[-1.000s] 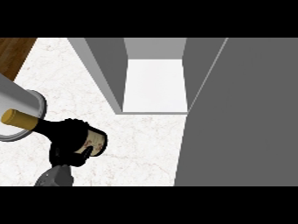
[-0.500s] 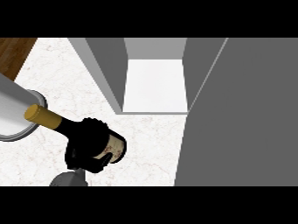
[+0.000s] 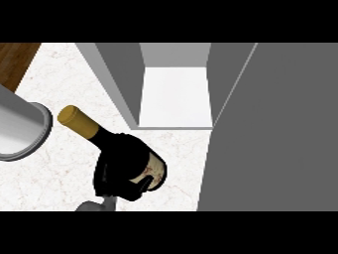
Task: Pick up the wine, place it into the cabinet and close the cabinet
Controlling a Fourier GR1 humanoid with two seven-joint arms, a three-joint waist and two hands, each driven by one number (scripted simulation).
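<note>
Since half a second earlier the wine (image 3: pixel 120 149) had moved up and right, toward the open cabinet (image 3: pixel 175 94). It lay tilted above the white marbled counter (image 3: pixel 62 74), gold-capped neck pointing up-left toward the grey standing cylinder (image 3: pixel 7 124) and label end low-right, still outside the cabinet and just left of its grey door (image 3: pixel 288 129). Black fingers of the left hand (image 3: pixel 113 178) were curled round the bottle's body, clamped on it; the right hand did not show.
</note>
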